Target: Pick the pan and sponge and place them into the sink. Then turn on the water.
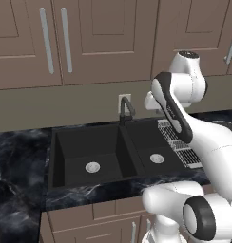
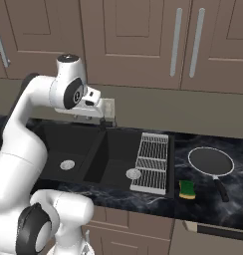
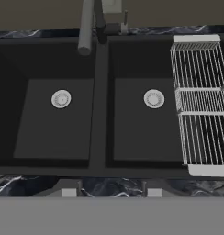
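No legible text, labels, brands, numbers or signs, none on the cabinet doors, none on the sink, none on the wall plate behind the faucet, none on the robot's white casing.

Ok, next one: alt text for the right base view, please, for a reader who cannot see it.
A white robot arm reaches over a black double-basin sink, its tool beside the dark faucet. A wire dish rack lies over the sink's right edge. Right of it, on the dark marble counter, sit a yellow-and-green sponge and a round black-handled pan.
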Motion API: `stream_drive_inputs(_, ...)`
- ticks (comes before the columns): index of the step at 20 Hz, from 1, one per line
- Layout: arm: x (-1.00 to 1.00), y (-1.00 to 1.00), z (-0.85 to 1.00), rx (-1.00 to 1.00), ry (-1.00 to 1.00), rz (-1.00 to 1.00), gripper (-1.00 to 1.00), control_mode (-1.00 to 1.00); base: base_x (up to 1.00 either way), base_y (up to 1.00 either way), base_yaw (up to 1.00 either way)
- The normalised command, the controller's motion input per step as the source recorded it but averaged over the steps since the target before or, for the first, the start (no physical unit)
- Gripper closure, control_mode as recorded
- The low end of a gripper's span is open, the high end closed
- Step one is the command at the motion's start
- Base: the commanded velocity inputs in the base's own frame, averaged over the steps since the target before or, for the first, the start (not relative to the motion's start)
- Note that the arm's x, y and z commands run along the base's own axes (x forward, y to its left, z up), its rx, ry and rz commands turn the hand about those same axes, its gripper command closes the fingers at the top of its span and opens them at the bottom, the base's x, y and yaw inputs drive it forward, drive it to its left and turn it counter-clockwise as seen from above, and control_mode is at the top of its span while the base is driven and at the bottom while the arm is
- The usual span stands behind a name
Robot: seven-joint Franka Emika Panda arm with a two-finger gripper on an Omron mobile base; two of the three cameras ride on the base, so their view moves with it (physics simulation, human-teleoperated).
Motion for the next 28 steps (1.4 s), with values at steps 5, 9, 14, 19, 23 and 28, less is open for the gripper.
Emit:
stream_drive_inputs(5, -0.09, 0.00, -0.01, 0.00, 0.00, 0.00, -1.00, -1.00, 0.00, 0.00, 0.00)
stream_drive_inputs(9, -0.16, -0.37, -0.07, 0.03, 0.01, 0.00, -1.00, -1.00, 0.00, 0.00, 0.00)
stream_drive_inputs(14, -0.55, -0.83, -0.13, 0.13, -0.05, 0.00, -1.00, -1.00, 0.00, 0.00, 0.00)
stream_drive_inputs(19, -0.64, -0.81, -0.37, -0.05, -0.07, 0.03, -1.00, -1.00, 0.00, 0.00, 0.00)
stream_drive_inputs(23, -0.27, -0.57, -0.33, -0.30, 0.00, 0.07, -1.00, -1.00, 0.00, 0.00, 0.00)
stream_drive_inputs(28, -0.08, -0.57, -0.11, -0.41, 0.00, 0.04, -1.00, -1.00, 0.00, 0.00, 0.00)
